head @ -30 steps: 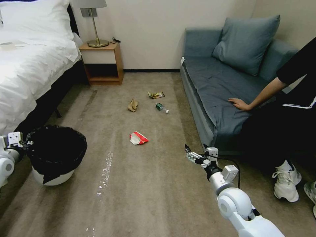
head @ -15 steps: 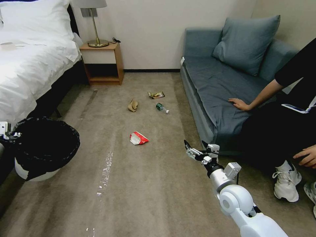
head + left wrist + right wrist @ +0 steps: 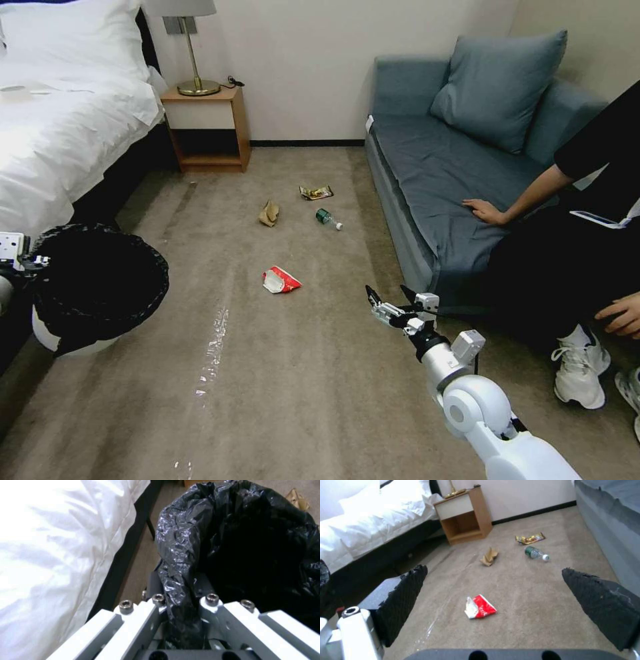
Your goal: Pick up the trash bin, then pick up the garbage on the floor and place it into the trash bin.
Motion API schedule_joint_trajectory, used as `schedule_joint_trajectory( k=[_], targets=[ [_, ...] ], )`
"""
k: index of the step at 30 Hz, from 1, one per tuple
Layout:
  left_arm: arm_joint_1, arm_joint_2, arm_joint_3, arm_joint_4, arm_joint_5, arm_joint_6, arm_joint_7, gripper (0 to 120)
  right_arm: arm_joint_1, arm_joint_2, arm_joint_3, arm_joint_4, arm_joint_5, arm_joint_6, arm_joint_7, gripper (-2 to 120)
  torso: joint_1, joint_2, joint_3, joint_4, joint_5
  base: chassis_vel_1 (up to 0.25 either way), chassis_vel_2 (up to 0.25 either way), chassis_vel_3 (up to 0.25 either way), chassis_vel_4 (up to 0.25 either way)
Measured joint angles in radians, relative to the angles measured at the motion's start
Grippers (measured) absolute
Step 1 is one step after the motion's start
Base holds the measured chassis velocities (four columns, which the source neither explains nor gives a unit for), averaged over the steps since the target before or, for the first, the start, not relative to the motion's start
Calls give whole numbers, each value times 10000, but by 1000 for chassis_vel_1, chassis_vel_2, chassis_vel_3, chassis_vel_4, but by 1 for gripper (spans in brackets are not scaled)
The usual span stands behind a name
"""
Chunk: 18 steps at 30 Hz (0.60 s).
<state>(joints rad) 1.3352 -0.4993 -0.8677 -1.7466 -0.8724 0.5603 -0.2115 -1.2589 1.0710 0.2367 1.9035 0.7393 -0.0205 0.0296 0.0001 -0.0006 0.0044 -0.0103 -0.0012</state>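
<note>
Left hand [image 3: 181, 605], at the robot's far left beside the bed [image 3: 60, 133]: its two fingers are closed on the near rim of the trash bin [image 3: 93, 287], pinching a fold of the crinkled black liner against the wall. The bin appears carried just off the carpet, its mouth open upward, so the first step looks complete. Right hand [image 3: 389, 301], stretched low over the floor in front of the sofa [image 3: 433, 173]: its fingers are spread wide and hold nothing. The red-and-white packet [image 3: 281, 280] lies nearest, between the two hands; the brown paper bag [image 3: 269, 213], the small bottle [image 3: 328, 218] and the gold wrapper [image 3: 316, 192] lie farther off, near one another. Step in hand, as judged: collecting the first piece. The next move calls for lowering the open right hand over the packet and closing on its raised crumpled edge.
</note>
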Motion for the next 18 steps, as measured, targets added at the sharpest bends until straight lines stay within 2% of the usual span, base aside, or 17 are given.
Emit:
schedule_joint_trajectory(
  k=[8,18],
  targets=[
    [235,224,-245,13,-18,-34,54,4,81,-2,-60,-25,65,-11,-184,100,0,1,0,0,3,0,0,0,0],
    [271,297,-311,119,-39,-50,84,4,210,36,-128,-102,106,-78,-305,100,0,0,0,-1,2,0,0,0,0]
  ],
)
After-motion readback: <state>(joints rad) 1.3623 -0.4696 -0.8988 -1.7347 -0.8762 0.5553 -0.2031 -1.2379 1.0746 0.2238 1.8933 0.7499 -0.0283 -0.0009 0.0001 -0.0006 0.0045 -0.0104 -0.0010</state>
